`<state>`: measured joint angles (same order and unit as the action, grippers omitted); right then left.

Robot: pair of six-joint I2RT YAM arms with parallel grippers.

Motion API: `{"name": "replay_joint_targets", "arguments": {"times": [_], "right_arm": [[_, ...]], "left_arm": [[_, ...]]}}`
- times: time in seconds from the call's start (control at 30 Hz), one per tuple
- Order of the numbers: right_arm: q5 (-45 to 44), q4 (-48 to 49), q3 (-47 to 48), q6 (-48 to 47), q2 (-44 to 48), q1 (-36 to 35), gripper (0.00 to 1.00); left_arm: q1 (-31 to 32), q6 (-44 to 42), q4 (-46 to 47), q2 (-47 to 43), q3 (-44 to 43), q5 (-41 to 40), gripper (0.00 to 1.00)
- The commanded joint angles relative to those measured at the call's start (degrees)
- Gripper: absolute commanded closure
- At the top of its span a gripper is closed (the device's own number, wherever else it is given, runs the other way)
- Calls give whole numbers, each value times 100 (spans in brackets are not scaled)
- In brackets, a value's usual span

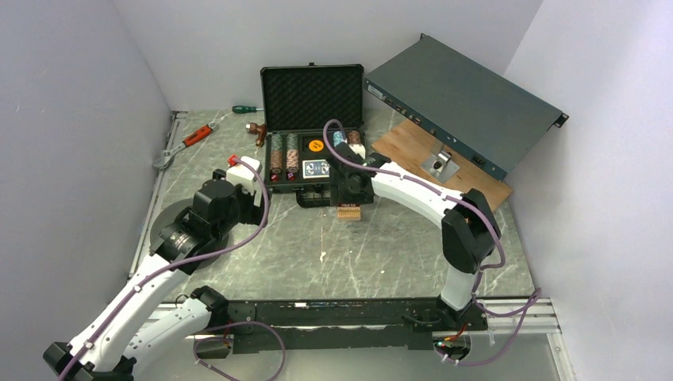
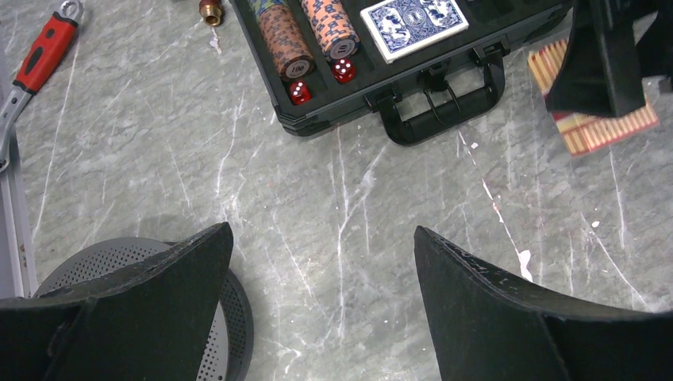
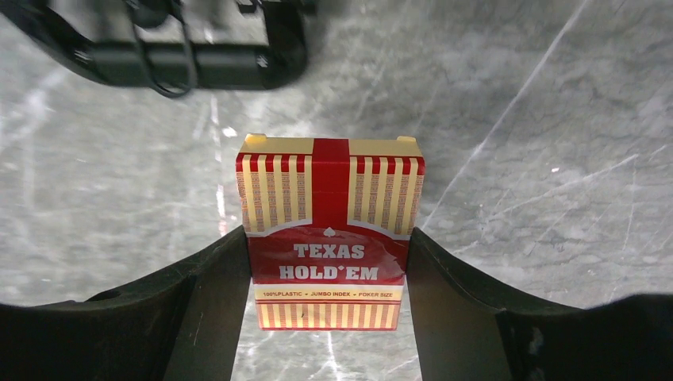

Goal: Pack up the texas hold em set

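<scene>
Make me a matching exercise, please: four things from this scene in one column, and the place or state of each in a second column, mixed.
1 red card deck
2 blue card deck
3 wrench
4 left gripper

A open, empty
B lying in the open case
C gripped by the right gripper
D on the table, left of the case

Pairs: 1-C, 2-B, 3-D, 4-A

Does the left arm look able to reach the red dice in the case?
Probably yes: the left claw is open and empty, and the dice lie uncovered in the near left corner of the case, nothing between.
</scene>
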<state>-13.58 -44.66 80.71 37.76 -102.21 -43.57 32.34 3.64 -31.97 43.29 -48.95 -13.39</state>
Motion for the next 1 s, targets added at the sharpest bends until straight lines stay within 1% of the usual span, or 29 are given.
{"name": "replay_joint_targets", "arguments": {"times": [0.0,0.17,0.3,0.4,0.57,0.67,0.73,0.8,0.87,0.97], "right_arm": [[-334,-227,918,216,52,-11,100],[-468,-273,1637,364,-148,-11,100],[-770,-410,2202,724,-376,14,100],[-951,-647,2736,1089,-691,40,100],[-1067,-1127,3959,1792,-1446,50,100],[-1121,-1293,4461,2392,-1827,99,100],[-1141,-1217,4517,2803,-1894,159,100],[-1127,-940,4381,3157,-1859,207,100],[-1235,-632,4183,3548,-1818,213,100],[-1438,-495,4197,4024,-1860,216,100]], "left_arm": [[-17,-48,197,-103,-9,-4,10],[-17,5,122,-229,-41,-237,10],[-21,10,151,-394,-10,-369,10],[-17,18,148,-477,-9,-471,10],[-21,34,183,-617,12,-588,11],[-17,40,188,-653,17,-612,11],[-17,40,182,-664,8,-627,11],[-17,40,182,-676,8,-624,11],[-17,40,179,-696,8,-646,11],[-17,40,184,-710,8,-640,11]]}}
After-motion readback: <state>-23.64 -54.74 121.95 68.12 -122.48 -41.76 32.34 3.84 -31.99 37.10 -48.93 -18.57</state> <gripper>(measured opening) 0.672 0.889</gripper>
